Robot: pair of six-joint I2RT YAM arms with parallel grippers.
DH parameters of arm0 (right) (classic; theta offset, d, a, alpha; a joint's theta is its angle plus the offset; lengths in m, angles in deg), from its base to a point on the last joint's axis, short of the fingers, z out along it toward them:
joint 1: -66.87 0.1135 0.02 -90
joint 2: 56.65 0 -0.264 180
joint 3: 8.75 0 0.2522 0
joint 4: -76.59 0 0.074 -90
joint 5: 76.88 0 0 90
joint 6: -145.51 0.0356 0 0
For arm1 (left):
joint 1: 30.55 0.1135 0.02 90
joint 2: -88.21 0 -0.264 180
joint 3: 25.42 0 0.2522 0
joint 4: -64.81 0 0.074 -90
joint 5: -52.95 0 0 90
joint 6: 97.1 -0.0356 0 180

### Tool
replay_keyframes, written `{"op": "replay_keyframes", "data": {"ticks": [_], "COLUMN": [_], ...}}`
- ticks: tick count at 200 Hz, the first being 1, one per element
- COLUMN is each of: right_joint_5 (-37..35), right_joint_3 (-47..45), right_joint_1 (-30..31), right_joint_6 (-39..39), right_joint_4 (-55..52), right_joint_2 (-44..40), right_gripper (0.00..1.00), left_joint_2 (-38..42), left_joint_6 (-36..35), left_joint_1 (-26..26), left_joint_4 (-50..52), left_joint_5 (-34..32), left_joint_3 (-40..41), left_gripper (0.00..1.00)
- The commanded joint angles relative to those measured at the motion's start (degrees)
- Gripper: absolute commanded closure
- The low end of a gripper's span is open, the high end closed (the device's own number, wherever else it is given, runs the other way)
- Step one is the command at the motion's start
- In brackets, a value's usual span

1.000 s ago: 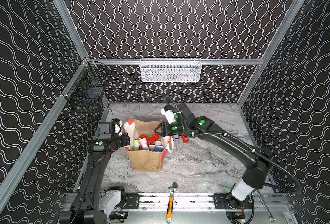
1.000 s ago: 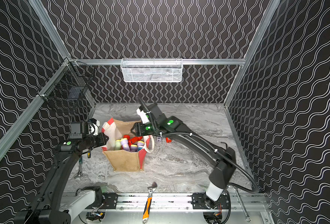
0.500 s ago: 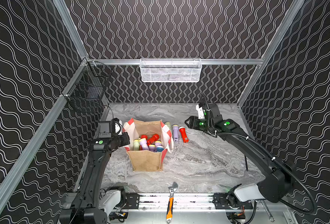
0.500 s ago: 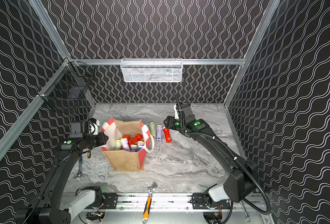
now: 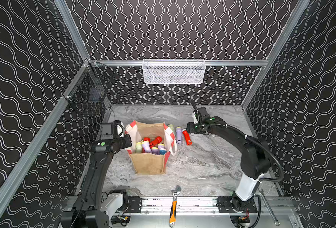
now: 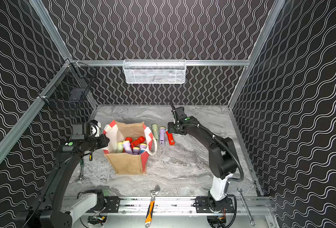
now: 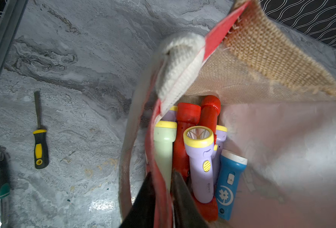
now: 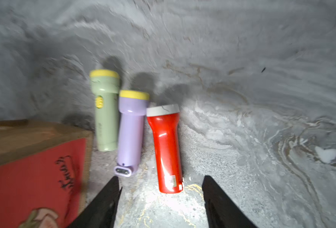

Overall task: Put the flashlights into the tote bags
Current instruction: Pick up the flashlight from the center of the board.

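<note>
Grey marbled tabletop (image 5: 202,167), black wavy-lined walls (image 5: 163,29) all round. The tote bag (image 5: 149,163) is pinched by its rim in the left gripper (image 7: 162,173), with flashlights (image 7: 200,158) packed just beyond the tips, heads mostly up. The right gripper (image 8: 160,177) is spread wide, nothing held. Three more are laid lengthwise ahead of it, heads pointed away, red flashlight (image 8: 166,148) nearest.

Honestly not much to read here. The blue flashlight (image 7: 229,183) has a white flower-and-crescent logo, no legible words. The tote bag (image 8: 34,173) has black cursive on its red panel, too smeared to read. The red flashlight (image 8: 166,146), at 3 o'clock from the bag, wears a sticker with print too tiny to read.
</note>
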Motion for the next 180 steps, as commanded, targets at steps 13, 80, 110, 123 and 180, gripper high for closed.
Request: {"op": "replay_keyframes", "data": {"ticks": [13, 80, 110, 123, 180], "right_joint_5": [-2.02, -1.68, -1.86, -2.15, -4.2], "right_joint_3": [0.61, 0.22, -0.26, -0.23, 1.61], "right_joint_1": [0.07, 2.35, 2.88, 2.93, 3.78], "right_joint_6": [-1.29, -1.43, -1.2, -1.16, -2.19], "right_joint_4": [-2.17, -2.62, -2.35, -2.6, -4.58], "right_joint_2": [2.37, 7.38, 8.51, 9.26, 12.61], "right_gripper": [0.31, 0.3, 0.3, 0.31, 0.36], "left_joint_2": [-0.22, -0.64, -0.56, -0.38, -0.22], "left_joint_6": [-0.94, -1.12, -1.14, -1.17, -1.17], "left_joint_1": [0.07, 0.05, 0.09, 0.03, 0.04], "left_joint_4": [-0.88, -0.97, -0.94, -0.92, -0.92], "left_joint_5": [-0.96, -0.77, -0.71, -0.72, -0.86], "left_joint_3": [0.04, 0.09, 0.04, 0.02, 0.09], "left_gripper": [0.79, 0.79, 0.79, 0.79, 0.79]}}
